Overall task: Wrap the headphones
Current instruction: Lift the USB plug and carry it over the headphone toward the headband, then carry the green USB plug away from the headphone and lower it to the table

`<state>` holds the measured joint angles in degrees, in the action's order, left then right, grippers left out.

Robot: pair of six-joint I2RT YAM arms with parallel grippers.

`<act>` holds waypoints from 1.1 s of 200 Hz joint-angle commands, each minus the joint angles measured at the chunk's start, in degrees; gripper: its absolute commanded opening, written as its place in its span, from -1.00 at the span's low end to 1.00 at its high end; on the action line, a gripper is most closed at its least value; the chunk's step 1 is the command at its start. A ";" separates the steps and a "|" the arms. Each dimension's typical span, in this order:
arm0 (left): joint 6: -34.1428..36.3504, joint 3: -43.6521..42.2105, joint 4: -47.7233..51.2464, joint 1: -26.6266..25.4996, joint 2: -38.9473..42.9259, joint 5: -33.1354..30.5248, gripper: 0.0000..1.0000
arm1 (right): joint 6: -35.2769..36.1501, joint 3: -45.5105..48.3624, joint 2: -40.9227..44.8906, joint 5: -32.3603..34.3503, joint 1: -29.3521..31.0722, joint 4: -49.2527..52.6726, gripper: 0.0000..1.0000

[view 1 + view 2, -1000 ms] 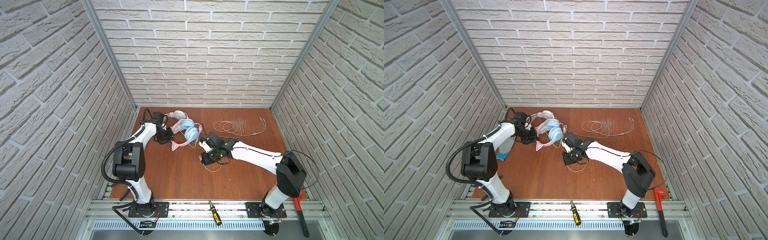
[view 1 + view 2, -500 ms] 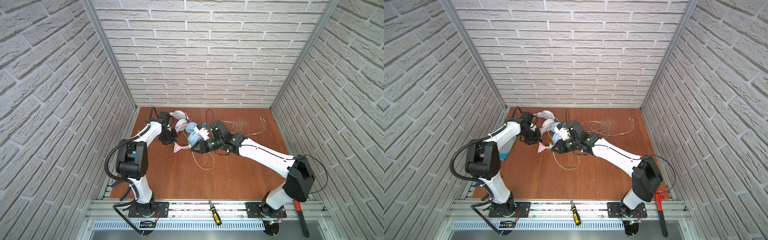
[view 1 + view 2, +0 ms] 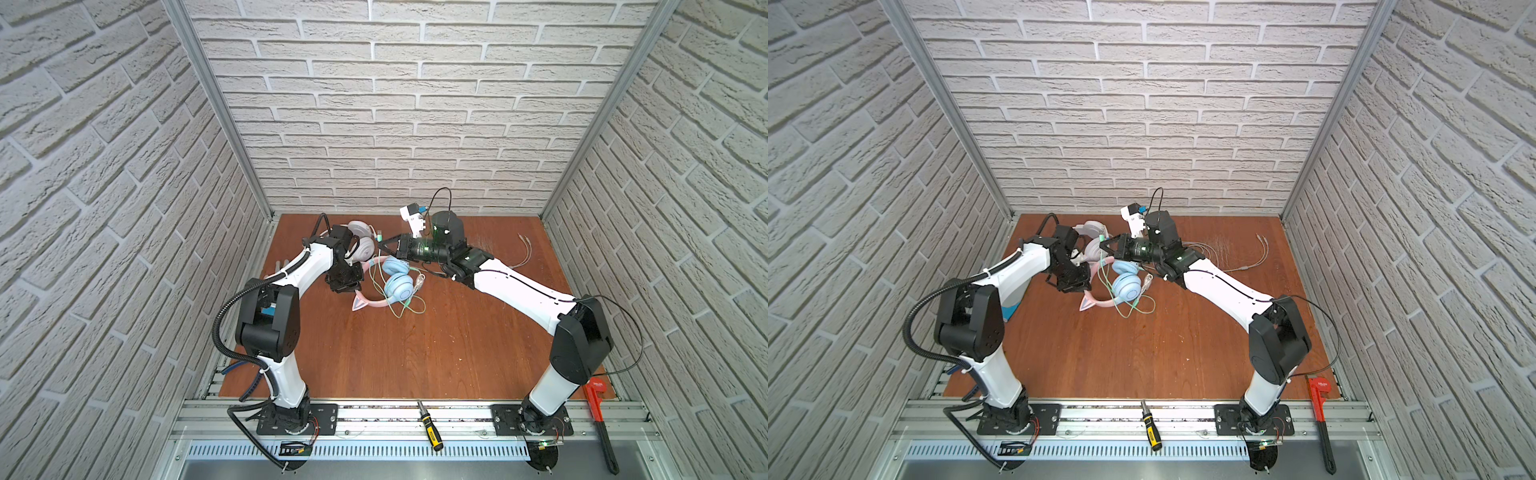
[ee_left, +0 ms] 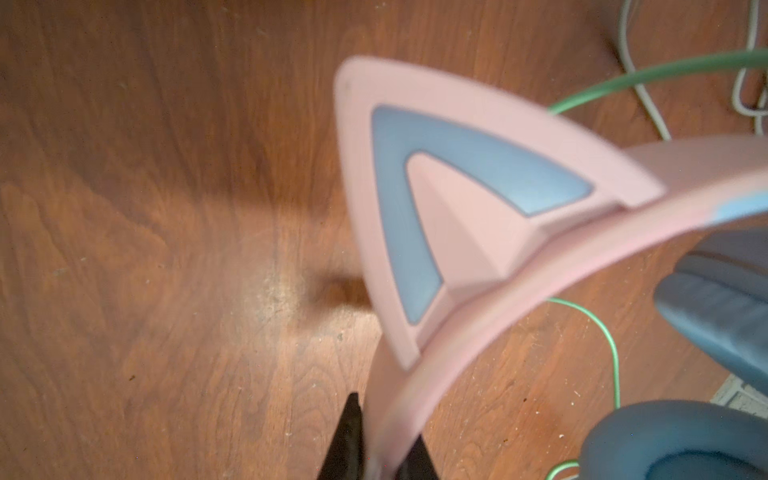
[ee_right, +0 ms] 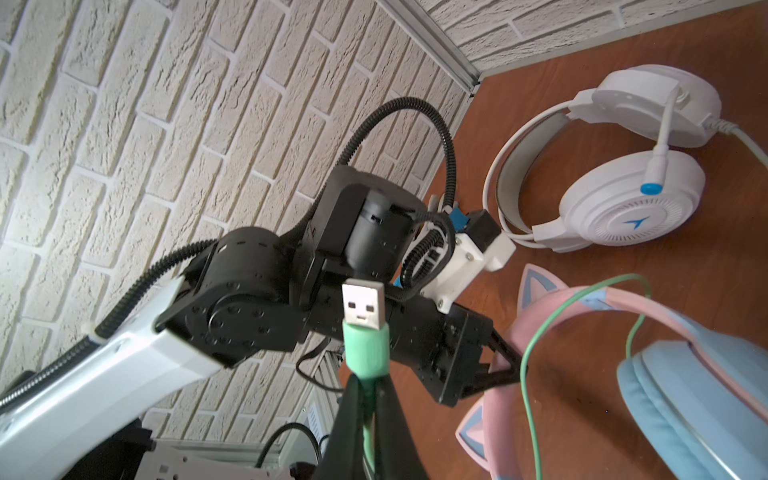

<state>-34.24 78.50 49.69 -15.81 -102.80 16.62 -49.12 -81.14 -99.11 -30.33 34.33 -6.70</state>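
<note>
Tools lie nearest, on the metal rail [image 3: 374,415] in front: a screwdriver [image 3: 430,428] and a red wrench [image 3: 599,419]. Past them is the brown wooden table [image 3: 415,353]. About halfway back on it are the cat-ear headphones [image 3: 398,286], with two light-blue cups [image 3: 1126,289] side by side. My left gripper [image 4: 382,434] is squeezed tight on the pink band [image 4: 602,241], close to one cat ear [image 4: 415,187]. The green cable [image 5: 525,374] hangs in loose loops around the blue cups. My right gripper [image 5: 370,395] is up above the table, pinched tight on the green plug [image 5: 365,345] at the end of that cable, and the shiny metal tip sticks out past my jaws. A bit farther back, the white headphones [image 5: 623,208] lie flat, left of the middle, just beside my left arm. A white cable [image 3: 1262,257] lies loose on the table far over on the right. Last comes the brick wall [image 3: 395,124].
</note>
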 commanded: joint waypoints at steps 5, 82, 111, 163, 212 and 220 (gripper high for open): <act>1.15 1.92 1.11 -0.26 2.25 0.61 -1.00 | -5.39 0.03 -1.17 1.85 -0.14 -8.44 -0.89; 0.76 6.29 1.46 -1.09 0.02 0.36 -1.00 | -6.11 9.06 4.46 8.50 0.61 -11.52 -0.89; 2.86 7.40 3.80 -2.21 -0.45 -0.62 -1.00 | -6.92 8.86 3.70 12.31 0.52 -13.08 -0.89; 6.16 7.36 5.32 -3.56 0.72 -1.07 -1.00 | -6.88 6.76 1.24 18.46 0.31 -14.21 -0.89; 9.85 8.64 7.36 -5.18 1.31 -1.16 -1.00 | -6.11 3.20 -3.18 19.87 -1.49 -12.31 -0.89; 10.31 8.82 7.59 -5.33 1.46 -1.15 -1.00 | -5.53 2.93 -3.72 20.33 -1.67 -11.71 -0.89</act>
<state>-26.98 84.40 55.90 -20.38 -103.15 14.00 -55.72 -76.07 -101.06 -12.03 33.63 -17.39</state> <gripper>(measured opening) 0.130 0.078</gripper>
